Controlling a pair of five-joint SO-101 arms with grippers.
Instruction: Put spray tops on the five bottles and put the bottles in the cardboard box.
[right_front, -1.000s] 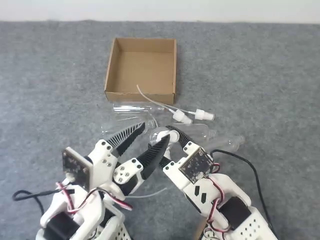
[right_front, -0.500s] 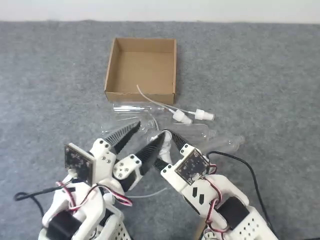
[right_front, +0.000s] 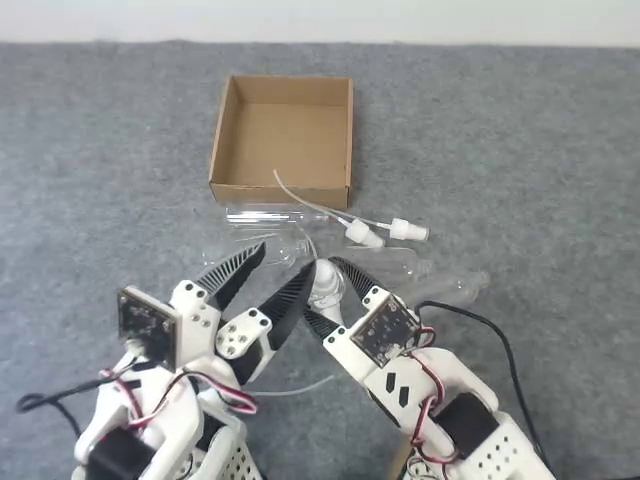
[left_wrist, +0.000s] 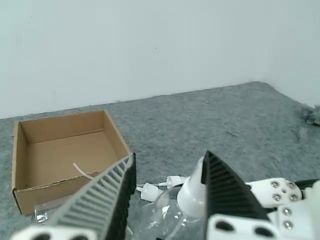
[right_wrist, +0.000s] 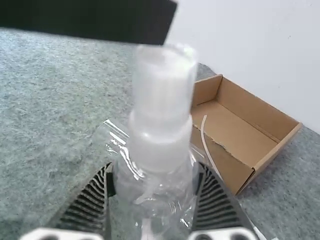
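Right wrist view: right jaws clamp bottle (right_wrist: 159, 167); left jaws gape.

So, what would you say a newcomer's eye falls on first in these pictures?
Probably the two grippers close together in front of the arms: the right gripper is shut on a clear bottle with a white spray top, the open left gripper close beside it. Next, the open cardboard box farther off, with two loose spray tops lying on the grey mat in front of it.
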